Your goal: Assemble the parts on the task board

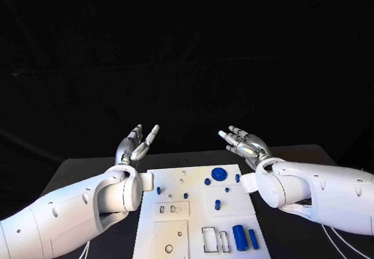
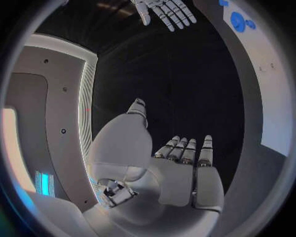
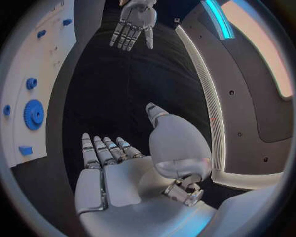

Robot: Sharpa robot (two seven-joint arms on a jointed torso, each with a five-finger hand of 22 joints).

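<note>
White board: I had the task board [image 1: 179, 237] lying at lower centre of the head view on the black bench [image 1: 87, 172], running down to the bottom edge.
Blue parts: a gear [image 1: 219, 173] and small pegs [image 1: 185, 196] sat at the upper end of the board; a thick cylinder [image 1: 239, 237] and a thinner rod [image 1: 253, 238] lay at lower right.
Left robot hand [image 1: 136, 144]: released, fingers spread, raised above the board's upper left corner, holding nothing.
Right robot hand [image 1: 246, 142]: released, fingers apart, above the upper right corner, empty.
Handling: I judged the parts light, rigid and smooth, likely slippery; I would pinch the cylinder across its middle and the gear by its rim.
</note>
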